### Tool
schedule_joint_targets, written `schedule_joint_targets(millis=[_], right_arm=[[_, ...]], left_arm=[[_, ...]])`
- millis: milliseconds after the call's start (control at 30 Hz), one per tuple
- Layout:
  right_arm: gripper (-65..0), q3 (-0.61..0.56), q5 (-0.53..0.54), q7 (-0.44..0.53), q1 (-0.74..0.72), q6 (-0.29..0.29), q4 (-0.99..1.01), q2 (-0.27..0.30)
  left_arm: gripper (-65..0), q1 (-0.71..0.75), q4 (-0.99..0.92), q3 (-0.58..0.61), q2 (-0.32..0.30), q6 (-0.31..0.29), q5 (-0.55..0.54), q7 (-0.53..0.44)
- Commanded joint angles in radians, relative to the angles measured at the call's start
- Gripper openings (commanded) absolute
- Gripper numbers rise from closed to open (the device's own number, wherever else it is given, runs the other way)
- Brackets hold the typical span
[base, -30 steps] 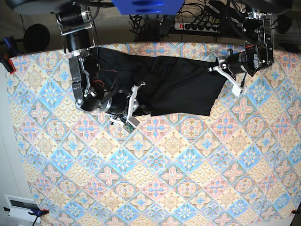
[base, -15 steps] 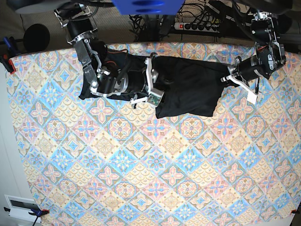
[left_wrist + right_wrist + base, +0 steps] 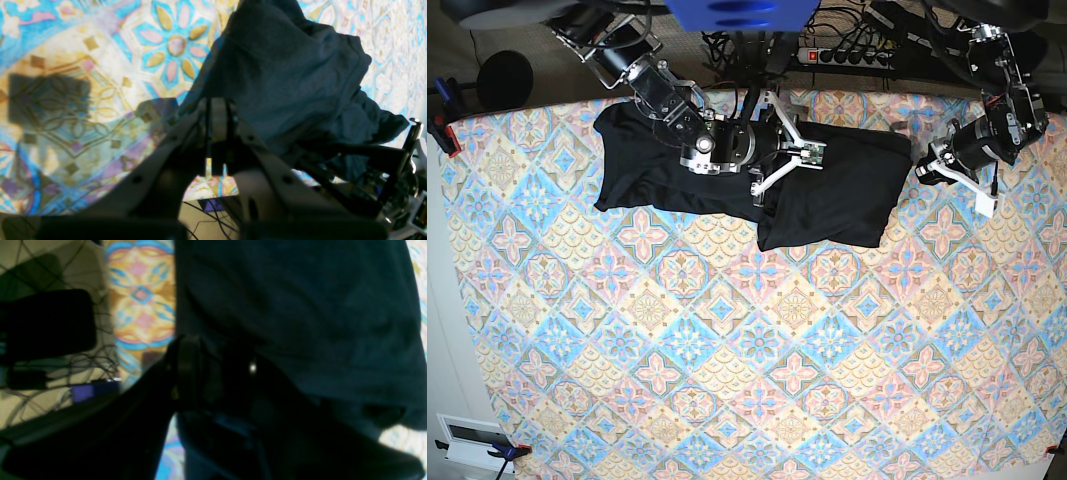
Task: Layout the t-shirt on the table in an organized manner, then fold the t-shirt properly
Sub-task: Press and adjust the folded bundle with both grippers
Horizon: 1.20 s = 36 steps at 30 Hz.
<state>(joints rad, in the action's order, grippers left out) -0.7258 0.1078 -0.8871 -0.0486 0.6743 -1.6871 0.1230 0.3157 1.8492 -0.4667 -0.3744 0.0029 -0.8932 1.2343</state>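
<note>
Currently, in the left wrist view, the left gripper (image 3: pixel 218 140) is pressed together; whether cloth is caught you cannot tell. The t-shirt (image 3: pixel 283 73) bunches just beyond it: soft, light, limp.

In the right wrist view, dark fabric hides the right gripper (image 3: pixel 213 373); its state cannot be told.

From the base view, the t-shirt lies across the table's (image 3: pixel 757 360) far side. The right gripper is spread over it. Take hold at hems or corners.

The t-shirt (image 3: pixel 300 323) is blurred (right wrist view); the right gripper's (image 3: pixel 213 373) fingertips are indistinct.
</note>
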Motion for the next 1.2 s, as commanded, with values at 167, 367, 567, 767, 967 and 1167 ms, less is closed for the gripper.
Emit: schedule_joint_targets(millis=[167, 367, 567, 767, 967, 1167], right_arm=[[-48.3, 0.008, 0.011, 0.019, -0.033, 0.0, -0.024, -0.003], [-48.3, 0.01, 0.013, 0.072, -0.035, -0.001, -0.026, -0.007], [-48.4, 0.07, 0.014, 0.067, -0.035, -0.001, -0.051, -0.012], [-48.4, 0.173, 0.178, 0.067, -0.035, -0.001, -0.078, -0.012], [-48.4, 0.205, 0.235, 0.076, -0.096, -0.001, 0.029, -0.084], [-48.4, 0.203, 0.234, 0.078, -0.15, -0.003, 0.18, -0.158]], left_arm=[[-64.8, 0.003, 0.013, -0.007, 0.015, -0.002, -0.013, -0.003], [-64.8, -0.005, 0.013, -0.007, 0.016, -0.002, -0.014, -0.004], [-64.8, -0.025, 0.011, -0.033, 0.039, -0.001, -0.01, -0.112], [-64.8, -0.04, -0.036, -0.083, 0.116, 0.003, -0.008, -0.172], [-64.8, -0.077, -0.173, -0.085, 0.122, 0.003, -0.01, -0.173], [-64.8, -0.085, -0.179, -0.085, 0.122, 0.003, -0.011, -0.173]])
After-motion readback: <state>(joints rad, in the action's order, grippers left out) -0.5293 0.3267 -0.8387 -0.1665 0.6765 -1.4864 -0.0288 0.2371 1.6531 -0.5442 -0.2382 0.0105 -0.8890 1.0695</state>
